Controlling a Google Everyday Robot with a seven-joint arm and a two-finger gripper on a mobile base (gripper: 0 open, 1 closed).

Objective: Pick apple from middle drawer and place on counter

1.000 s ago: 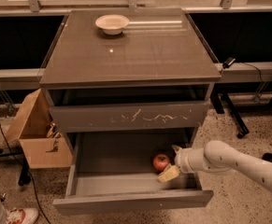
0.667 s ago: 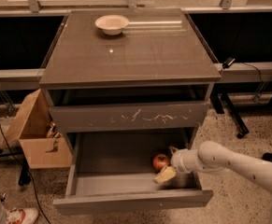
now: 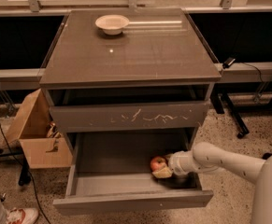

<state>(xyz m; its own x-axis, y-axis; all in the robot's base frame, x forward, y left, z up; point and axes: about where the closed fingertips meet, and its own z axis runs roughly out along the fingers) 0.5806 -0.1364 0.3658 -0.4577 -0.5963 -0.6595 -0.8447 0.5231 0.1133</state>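
Observation:
The small red apple (image 3: 157, 162) with a yellowish patch lies on the floor of the open middle drawer (image 3: 112, 183), towards its right side. My gripper (image 3: 162, 171) reaches into the drawer from the right on its white arm (image 3: 219, 161) and sits right against the apple's lower right side, touching or nearly touching it. The counter (image 3: 131, 50) is the glossy grey-brown top of the cabinet above.
A pale shallow bowl (image 3: 112, 23) stands at the back of the counter. The drawer above has a scratched grey front (image 3: 128, 117) and overhangs the back of the open drawer. An open cardboard box (image 3: 35, 134) stands on the floor to the left. A shoe (image 3: 21, 215) shows at bottom left.
My gripper has shifted a little to the left and down, closer against the apple. The apple has stayed on the drawer floor.

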